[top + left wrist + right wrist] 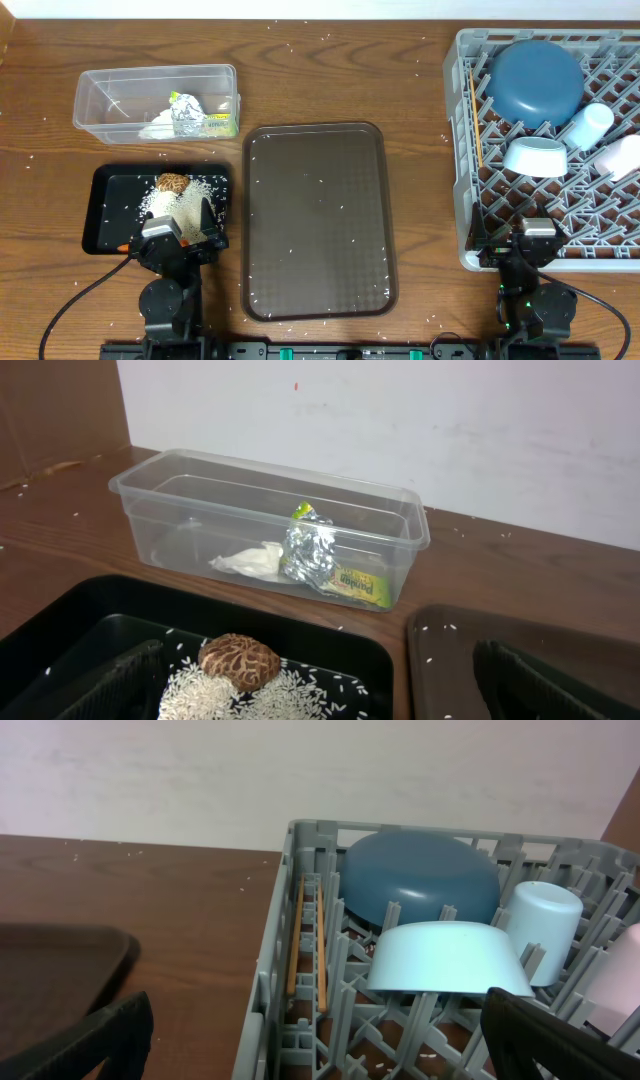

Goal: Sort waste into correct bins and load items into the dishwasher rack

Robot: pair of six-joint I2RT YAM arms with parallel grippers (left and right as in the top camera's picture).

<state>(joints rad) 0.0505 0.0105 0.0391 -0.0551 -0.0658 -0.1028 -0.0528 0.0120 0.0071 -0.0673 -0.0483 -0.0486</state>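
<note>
Dark fingers of the left end effector (318,660) fill the lower corners of the left wrist view; we find them spread wide and holding nothing. Just ahead, between them, the brown food lump (238,660) sits on a heap of white rice grains (290,698) in the black tray (60,610). A piece of orange carrot (122,246) shows at that tray's near edge, left of the end effector. Farther ahead stands the clear tub (170,510), containing the crumpled white tissue (250,560), the crumpled foil ball (310,555) and the yellow-green packet (362,585). The packet carries dark print that we cannot read. To the right lies the brown serving tray (320,220), flecked with stray grains.

The right end effector (310,1020) is likewise fully parted and empty. Ahead and to its right, the dishwasher rack (262,990) holds the wooden chopsticks (296,945) along its left wall. Beyond them are the dark-blue dish (420,875) and small white bowl (450,960), both mouth-down, then the light-blue cup (545,925) and white cup (625,975).

Both arms are folded low at the near edge of the surface (420,90), wrists pointing forward.
</note>
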